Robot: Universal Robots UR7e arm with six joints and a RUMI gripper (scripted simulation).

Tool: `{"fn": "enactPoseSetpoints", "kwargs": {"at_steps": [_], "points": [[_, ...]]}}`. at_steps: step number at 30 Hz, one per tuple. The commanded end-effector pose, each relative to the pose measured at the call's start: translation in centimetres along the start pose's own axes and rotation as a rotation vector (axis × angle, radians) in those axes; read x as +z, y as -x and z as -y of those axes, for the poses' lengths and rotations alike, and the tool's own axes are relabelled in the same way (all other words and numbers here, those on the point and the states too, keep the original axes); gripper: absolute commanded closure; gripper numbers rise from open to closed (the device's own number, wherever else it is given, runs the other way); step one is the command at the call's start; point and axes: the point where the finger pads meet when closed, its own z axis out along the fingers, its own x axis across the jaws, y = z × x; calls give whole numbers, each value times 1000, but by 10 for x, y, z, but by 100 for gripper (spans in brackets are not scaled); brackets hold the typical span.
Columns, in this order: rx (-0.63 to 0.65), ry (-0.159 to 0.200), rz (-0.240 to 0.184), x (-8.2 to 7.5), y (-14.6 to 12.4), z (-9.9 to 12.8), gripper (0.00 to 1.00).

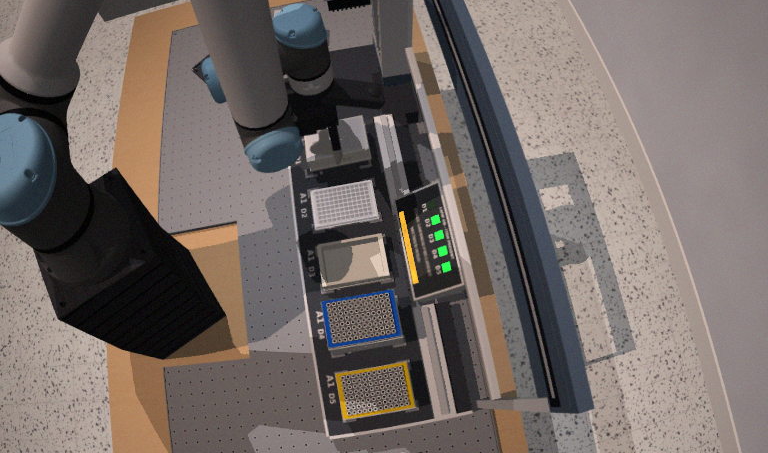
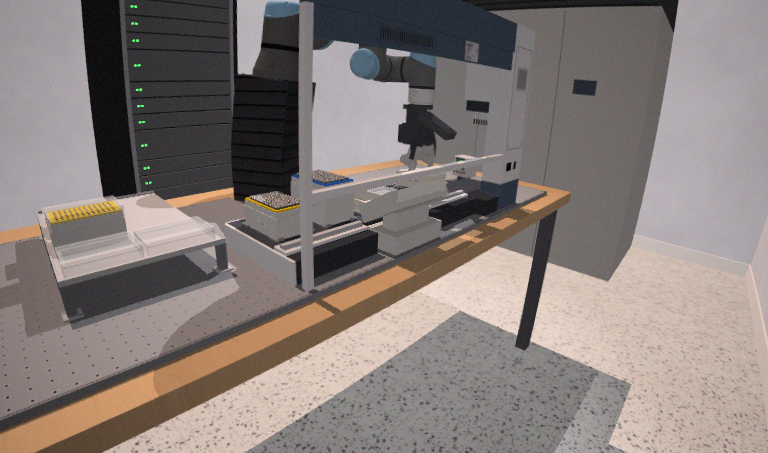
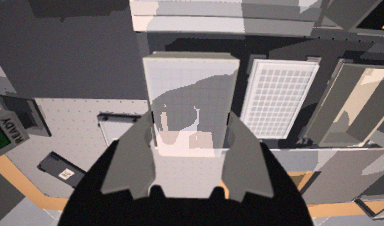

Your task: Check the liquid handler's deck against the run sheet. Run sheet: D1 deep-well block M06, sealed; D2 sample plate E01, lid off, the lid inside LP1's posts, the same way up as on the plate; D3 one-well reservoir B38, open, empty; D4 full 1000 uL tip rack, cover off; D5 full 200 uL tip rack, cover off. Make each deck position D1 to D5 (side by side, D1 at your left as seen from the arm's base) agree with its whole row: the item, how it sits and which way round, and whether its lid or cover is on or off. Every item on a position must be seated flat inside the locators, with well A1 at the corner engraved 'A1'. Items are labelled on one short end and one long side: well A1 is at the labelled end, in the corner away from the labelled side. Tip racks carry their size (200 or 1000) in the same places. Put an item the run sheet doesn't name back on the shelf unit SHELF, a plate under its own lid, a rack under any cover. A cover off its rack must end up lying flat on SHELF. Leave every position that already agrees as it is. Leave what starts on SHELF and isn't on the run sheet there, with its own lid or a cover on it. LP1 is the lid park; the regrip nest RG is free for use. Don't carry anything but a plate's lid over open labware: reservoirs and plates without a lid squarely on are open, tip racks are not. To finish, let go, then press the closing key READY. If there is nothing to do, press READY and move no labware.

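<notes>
Deep-well block (image 1: pixel 339 142), grey and smooth-topped, is seen from the top at the D1 end of the deck (image 1: pixel 305 289), with the gripper (image 1: pixel 335 153) lowered onto it and the arm's wrist above. Beside it along the row a white gridded sample plate (image 1: pixel 344 203) is found at D2, a one-well reservoir (image 1: pixel 354 260) at D3, a blue-rimmed tip rack (image 1: pixel 360 318) at D4 and a yellow-rimmed tip rack (image 1: pixel 373 390) at D5. Four green lights are shown on the status panel (image 1: pixel 433 243) next to the row.

From the exterior view, the gripper (image 2: pixel 417 159) is seen down at the far end of the deck, behind a pale rail. A shelf unit (image 2: pixel 218 239) is set well apart at the left, with a yellow-topped rack (image 2: pixel 83 217) and clear covers on it.

In the wrist view, the block (image 3: pixel 192 103) is pinched across its width between the two grey fingers, its near end between them. The sample plate (image 3: pixel 280 98) lies just beside it, and a READY key (image 3: pixel 12 131) is seen at the left edge.
</notes>
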Motion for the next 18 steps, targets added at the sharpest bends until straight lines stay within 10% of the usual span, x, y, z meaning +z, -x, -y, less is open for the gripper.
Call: {"fn": "enactPoseSetpoints", "kwargs": {"at_steps": [1, 18], "points": [[0, 3, -1, -10, -1, -2, 100], [0, 3, -1, -35, -1, -2, 100]]}}
